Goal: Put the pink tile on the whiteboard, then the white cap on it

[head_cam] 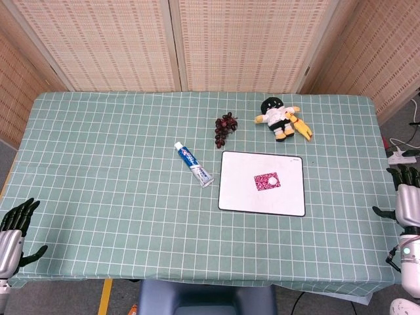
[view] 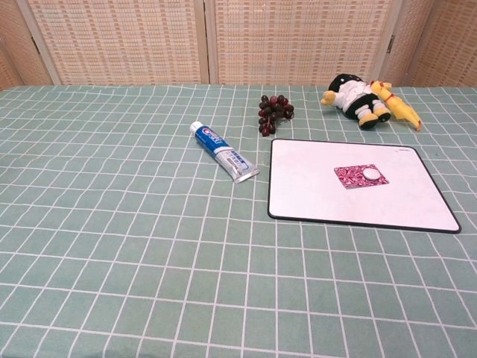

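Observation:
The pink tile [head_cam: 264, 182] [view: 353, 176] lies flat on the whiteboard [head_cam: 243, 190] [view: 313, 190], right of its middle. The white cap [head_cam: 272, 179] [view: 371, 174] sits on the tile's right part. My right hand [head_cam: 405, 197] hangs off the table's right edge in the head view, fingers spread, holding nothing, far from the board. My left hand [head_cam: 13, 230] shows at the lower left corner of the head view, beside the table's front left corner, fingers apart and empty. Neither hand appears in the chest view.
A toothpaste tube [head_cam: 193, 164] [view: 223, 151] lies left of the board. Dark grapes [head_cam: 225, 128] [view: 274, 112] and a small doll with a yellow toy [head_cam: 283, 118] [view: 365, 95] sit behind it. The green checked cloth [head_cam: 98, 164] covers the table.

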Available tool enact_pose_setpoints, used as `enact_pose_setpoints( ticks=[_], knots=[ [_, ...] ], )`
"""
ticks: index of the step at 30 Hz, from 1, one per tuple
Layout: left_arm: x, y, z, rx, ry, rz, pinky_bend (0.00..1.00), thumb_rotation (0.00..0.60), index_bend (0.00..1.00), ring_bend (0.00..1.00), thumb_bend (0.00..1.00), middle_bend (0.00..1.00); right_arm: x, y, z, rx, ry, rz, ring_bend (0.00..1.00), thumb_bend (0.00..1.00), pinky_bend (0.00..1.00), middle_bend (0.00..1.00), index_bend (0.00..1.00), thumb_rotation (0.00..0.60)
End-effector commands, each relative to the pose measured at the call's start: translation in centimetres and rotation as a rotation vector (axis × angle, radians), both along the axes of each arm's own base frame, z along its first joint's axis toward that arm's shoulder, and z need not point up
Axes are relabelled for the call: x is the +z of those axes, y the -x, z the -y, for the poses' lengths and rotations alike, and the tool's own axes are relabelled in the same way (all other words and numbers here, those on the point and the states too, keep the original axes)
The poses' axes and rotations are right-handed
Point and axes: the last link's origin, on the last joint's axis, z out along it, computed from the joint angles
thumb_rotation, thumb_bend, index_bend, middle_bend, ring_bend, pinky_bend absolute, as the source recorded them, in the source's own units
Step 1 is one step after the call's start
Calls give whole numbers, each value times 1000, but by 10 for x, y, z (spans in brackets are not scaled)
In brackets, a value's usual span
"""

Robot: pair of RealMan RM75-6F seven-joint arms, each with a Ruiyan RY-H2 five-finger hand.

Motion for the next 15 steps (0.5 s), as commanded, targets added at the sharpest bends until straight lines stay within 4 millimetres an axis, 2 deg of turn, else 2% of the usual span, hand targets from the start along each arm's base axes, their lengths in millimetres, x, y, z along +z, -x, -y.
enact_pose_setpoints(
  ticks=[1,15],
  knots=[
    [0,2,0,8,3,-7,0,600,0,0,163,0,0,-1,0,14,-6,-8,0,0,0,51,160,600],
    [1,6,3,17,3,-6,0,600,0,0,163,0,-5,-19,1,183,44,10,0,0,0,51,145,600]
  ],
)
